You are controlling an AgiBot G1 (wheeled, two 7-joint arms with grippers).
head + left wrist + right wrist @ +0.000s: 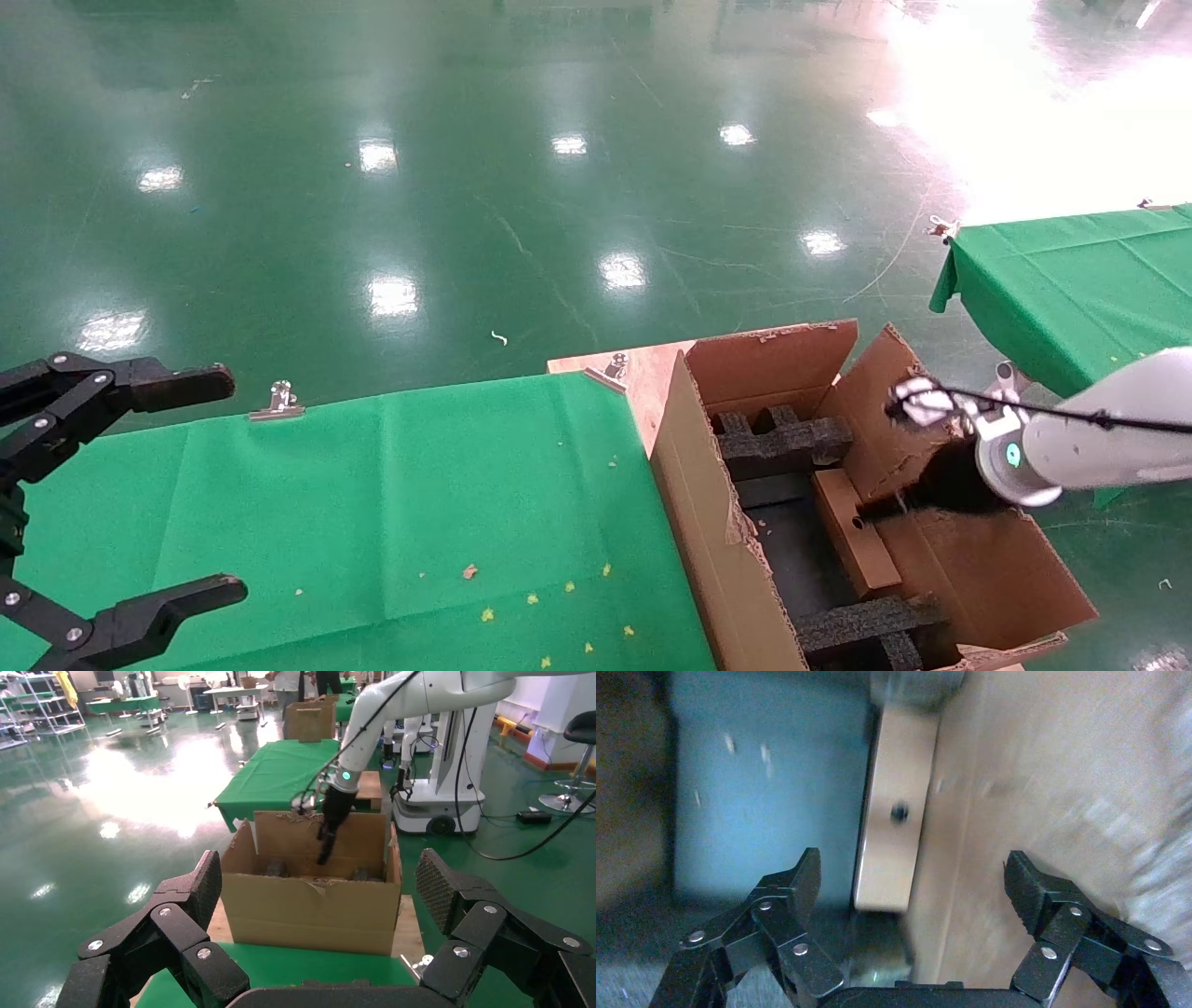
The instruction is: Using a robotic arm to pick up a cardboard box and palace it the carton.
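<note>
The carton [694,522] stands open at the right end of the green table, with black foam blocks [782,443] inside. The cardboard box [852,545] lies in it against the right wall, round hole facing up. My white robotic arm [1099,438] reaches in from the right. Its right gripper [908,499] hangs just above the box, open and holding nothing. The right wrist view shows the box [895,811] lying beyond the spread gripper [912,881], apart from both fingers. My left gripper [200,489] stays open over the table's left end, facing the carton [309,903].
A green cloth [372,522] covers the table, held by metal clips [277,401] and dotted with small scraps. Bare wooden board [643,373] shows beside the carton. A second green table [1071,280] stands to the right. Another robot's base [436,776] stands behind.
</note>
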